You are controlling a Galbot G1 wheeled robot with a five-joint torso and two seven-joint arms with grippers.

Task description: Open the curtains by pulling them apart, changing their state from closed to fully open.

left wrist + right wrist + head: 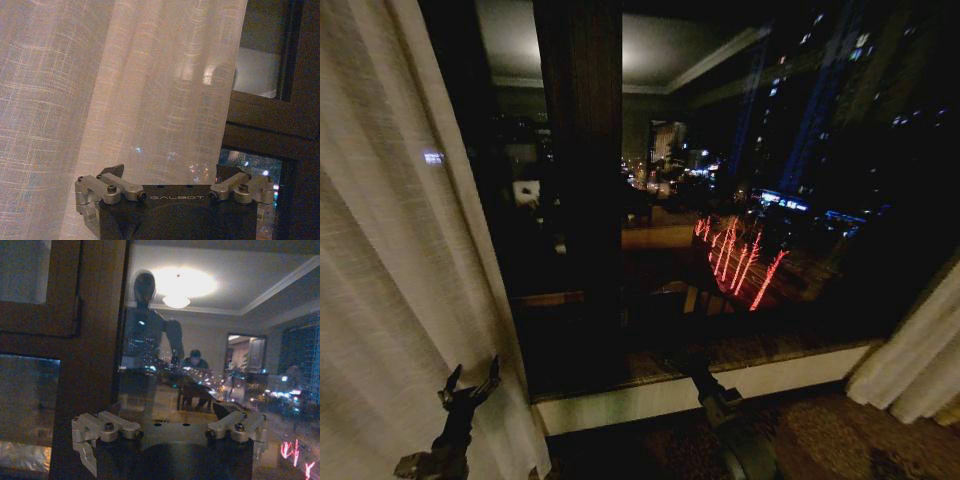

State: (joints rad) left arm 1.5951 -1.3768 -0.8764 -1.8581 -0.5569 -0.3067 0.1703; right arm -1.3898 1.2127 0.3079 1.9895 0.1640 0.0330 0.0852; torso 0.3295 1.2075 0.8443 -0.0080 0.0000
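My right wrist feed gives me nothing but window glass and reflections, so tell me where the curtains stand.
Observer: In the head view the left panel hangs far left, the right panel far right, bare window glass between.
Operator: Report the left gripper.
Observer: The left gripper is open, low beside the left panel's inner edge; your right gripper points at the glass.
Operator: Check its grip.
Observer: The left wrist view shows fabric just ahead of that gripper; contact cannot be told.

One word can be read: "GALBOT", in small pale letters on the black body of the left gripper (174,192) (just below the sheer curtain (125,90)). No other words or numbers can be read.
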